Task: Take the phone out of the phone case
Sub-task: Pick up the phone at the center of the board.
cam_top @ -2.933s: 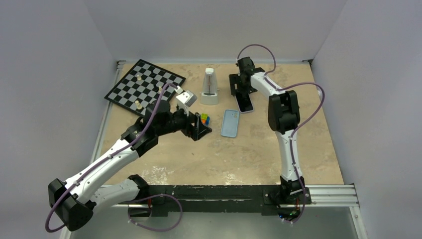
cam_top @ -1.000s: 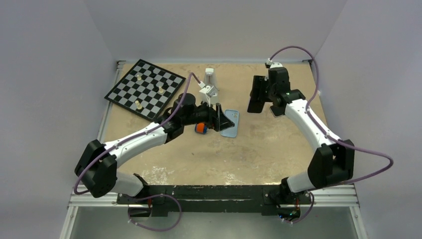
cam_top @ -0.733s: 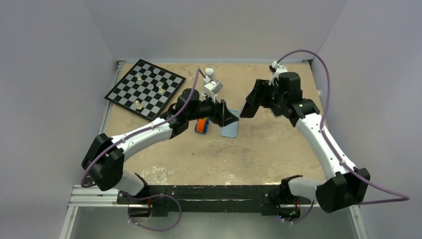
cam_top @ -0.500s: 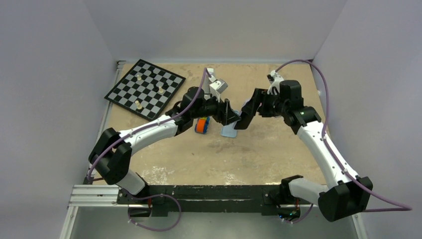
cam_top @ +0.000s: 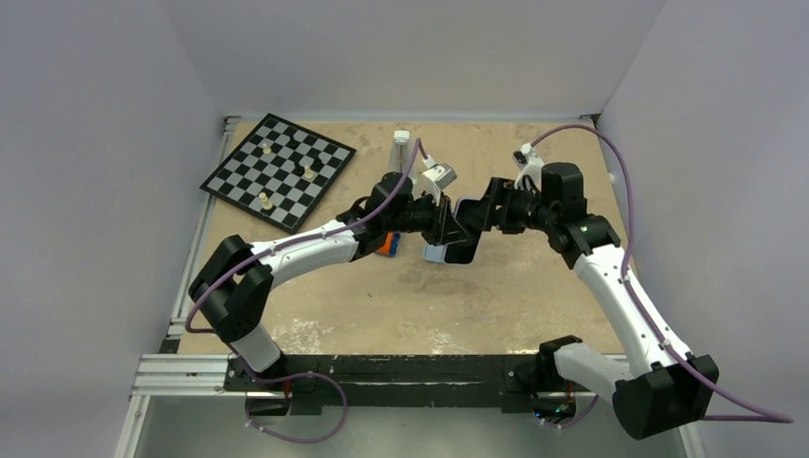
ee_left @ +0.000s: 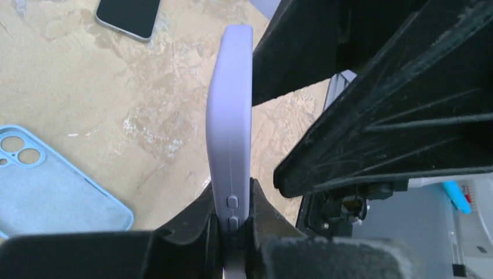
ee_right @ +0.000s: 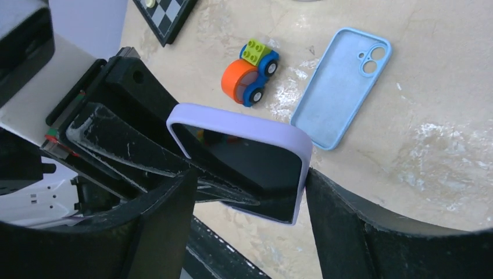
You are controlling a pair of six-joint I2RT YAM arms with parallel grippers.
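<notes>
A phone with a black screen (ee_right: 244, 168) sits in a lilac phone case (ee_right: 238, 125) and hangs in the air over the middle of the table (cam_top: 465, 226). My right gripper (ee_right: 247, 177) spans its width, with one finger pressed against the case's side edge. Coming from the left, my left gripper (ee_left: 231, 195) is shut across the thickness of the lilac case (ee_left: 229, 116), just by its side buttons. In the top view the two grippers, left (cam_top: 448, 224) and right (cam_top: 479, 222), meet at the phone.
An empty light-blue case (ee_right: 340, 87) lies flat under the grippers, beside an orange and blue toy car (ee_right: 249, 75). A bare black phone (ee_left: 128, 16) lies farther right. A chessboard (cam_top: 277, 172) with pieces is at the back left and a metronome (cam_top: 401, 148) at the back centre.
My right arm has carried the cased phone up and toward the centre. My left gripper has reached right to meet it and closed on the case.
</notes>
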